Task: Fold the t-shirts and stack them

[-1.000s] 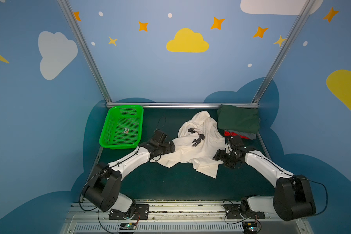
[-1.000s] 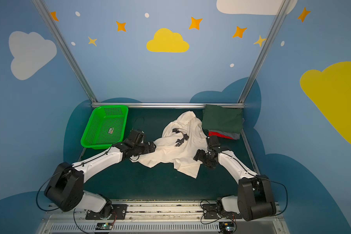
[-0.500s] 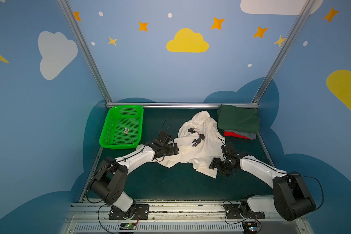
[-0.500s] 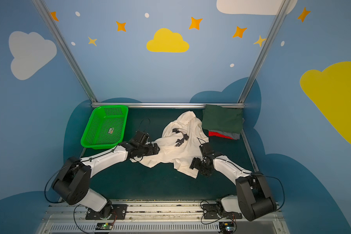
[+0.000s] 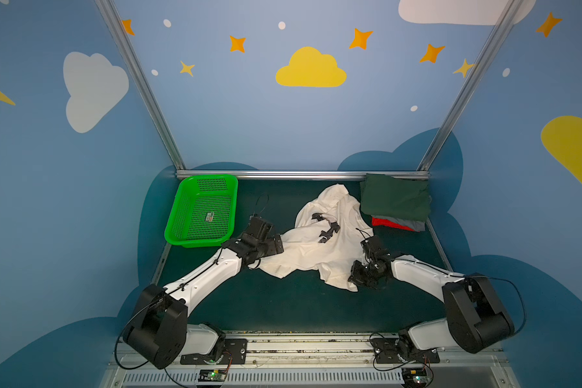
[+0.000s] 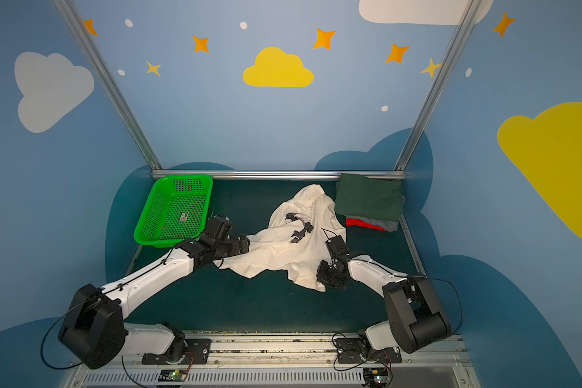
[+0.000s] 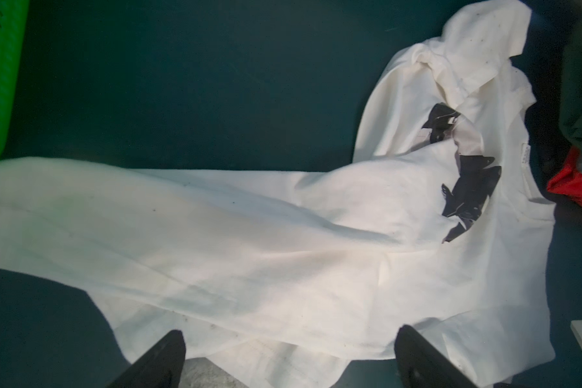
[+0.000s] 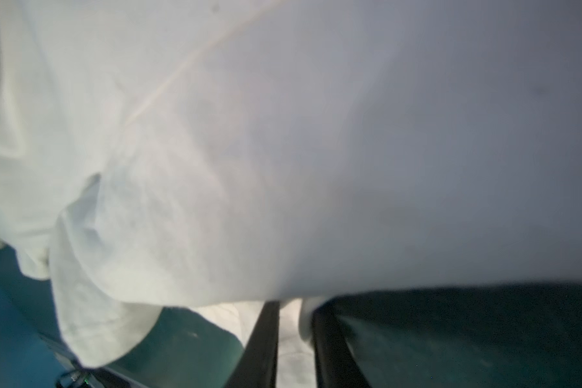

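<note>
cream tee (image 5: 316,248) lay crumpled; my right gripper (image 8: 294,309) pinched its edge, left gripper (image 7: 289,334) stood open over another. i judged: close left, then spread gently.

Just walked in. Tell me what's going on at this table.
A bimanual robot is partway through folding shirts. A crumpled cream-white tee lies unfolded in the middle of the table. The right pincer is shut on cloth at the tee's near right corner. The left pincer stands open, its jaws hovering above the opposite end, gripping nothing. At the back right, a dark green tee sits folded over a grey tee and a red tee. A green basket stands back left.
</note>
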Robot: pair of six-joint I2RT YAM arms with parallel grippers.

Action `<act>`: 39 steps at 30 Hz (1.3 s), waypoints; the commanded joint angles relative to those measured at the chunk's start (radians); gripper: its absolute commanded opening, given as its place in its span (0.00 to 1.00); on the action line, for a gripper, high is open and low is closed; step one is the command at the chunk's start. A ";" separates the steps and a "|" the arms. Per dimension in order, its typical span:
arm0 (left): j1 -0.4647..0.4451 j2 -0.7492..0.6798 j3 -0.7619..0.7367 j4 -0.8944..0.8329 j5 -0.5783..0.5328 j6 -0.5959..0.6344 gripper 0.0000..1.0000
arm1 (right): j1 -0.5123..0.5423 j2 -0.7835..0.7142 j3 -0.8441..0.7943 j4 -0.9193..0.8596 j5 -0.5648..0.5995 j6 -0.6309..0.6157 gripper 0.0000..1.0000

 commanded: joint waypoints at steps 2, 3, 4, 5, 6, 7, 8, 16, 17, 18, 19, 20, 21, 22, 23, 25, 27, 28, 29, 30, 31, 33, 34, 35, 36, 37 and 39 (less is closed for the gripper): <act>0.032 -0.054 -0.033 -0.038 -0.031 0.002 0.96 | 0.016 0.080 -0.009 0.009 0.004 -0.006 0.02; 0.040 -0.064 -0.040 -0.043 -0.033 0.003 0.96 | 0.016 0.085 0.007 0.001 0.007 -0.011 0.00; 0.048 -0.074 -0.046 -0.047 -0.034 0.003 0.96 | 0.016 0.085 0.008 -0.006 0.009 -0.015 0.00; 0.058 -0.083 -0.053 -0.051 -0.036 0.004 0.96 | 0.016 0.083 0.037 -0.012 0.011 -0.025 0.00; 0.069 -0.093 -0.061 -0.056 -0.037 0.006 0.96 | 0.016 0.077 0.048 -0.011 0.007 -0.038 0.00; 0.078 -0.100 -0.067 -0.060 -0.038 0.009 0.96 | 0.015 0.069 0.054 -0.010 0.004 -0.049 0.00; 0.088 -0.109 -0.075 -0.068 -0.046 0.009 0.96 | 0.015 0.057 0.063 -0.018 0.006 -0.056 0.00; 0.148 -0.150 -0.124 -0.072 -0.049 0.012 0.97 | -0.022 -0.082 0.156 -0.143 0.053 -0.112 0.00; 0.152 -0.148 -0.126 -0.069 -0.045 0.011 0.97 | -0.029 -0.107 0.170 -0.167 0.067 -0.115 0.00; 0.155 -0.148 -0.127 -0.066 -0.042 0.012 0.97 | -0.035 -0.128 0.181 -0.185 0.081 -0.115 0.00; 0.157 -0.144 -0.129 -0.063 -0.039 0.012 0.97 | -0.042 -0.152 0.192 -0.205 0.099 -0.113 0.00; 0.161 -0.141 -0.129 -0.061 -0.038 0.014 0.97 | -0.049 -0.183 0.199 -0.220 0.119 -0.108 0.00; 0.165 -0.137 -0.130 -0.060 -0.037 0.014 0.97 | -0.055 -0.209 0.201 -0.229 0.143 -0.101 0.00; 0.171 -0.136 -0.131 -0.056 -0.034 0.017 0.97 | -0.060 -0.246 0.197 -0.232 0.173 -0.090 0.00; 0.177 -0.137 -0.132 -0.054 -0.029 0.020 0.97 | -0.066 -0.282 0.189 -0.231 0.202 -0.073 0.00; 0.183 -0.138 -0.132 -0.051 -0.021 0.020 0.97 | -0.077 -0.342 0.175 -0.230 0.255 -0.060 0.00; 0.184 -0.140 -0.129 -0.053 -0.017 0.019 0.97 | -0.087 -0.386 0.172 -0.245 0.306 -0.063 0.00; 0.188 -0.141 -0.128 -0.053 -0.017 0.016 0.97 | -0.092 -0.402 0.171 -0.251 0.327 -0.068 0.00; 0.186 -0.142 -0.131 -0.055 -0.017 0.015 0.97 | -0.100 -0.413 0.172 -0.258 0.334 -0.072 0.00; 0.186 -0.142 -0.131 -0.053 -0.014 0.014 0.97 | -0.110 -0.422 0.172 -0.266 0.338 -0.073 0.00; 0.186 -0.144 -0.132 -0.052 -0.008 0.013 0.97 | -0.122 -0.430 0.173 -0.271 0.335 -0.074 0.00; 0.185 -0.147 -0.137 -0.053 -0.003 0.010 0.97 | -0.138 -0.438 0.172 -0.275 0.329 -0.076 0.00; 0.184 -0.148 -0.139 -0.054 -0.002 0.009 0.97 | -0.143 -0.440 0.172 -0.273 0.327 -0.078 0.00; 0.186 -0.148 -0.141 -0.055 -0.003 0.007 0.97 | -0.146 -0.441 0.172 -0.272 0.323 -0.081 0.00; 0.185 -0.149 -0.145 -0.059 -0.003 0.005 0.97 | -0.150 -0.440 0.172 -0.269 0.319 -0.083 0.00; 0.184 -0.150 -0.146 -0.060 0.002 0.003 0.97 | -0.153 -0.437 0.173 -0.269 0.314 -0.083 0.00; 0.183 -0.152 -0.157 -0.060 0.008 -0.002 0.97 | -0.158 -0.430 0.174 -0.264 0.307 -0.083 0.00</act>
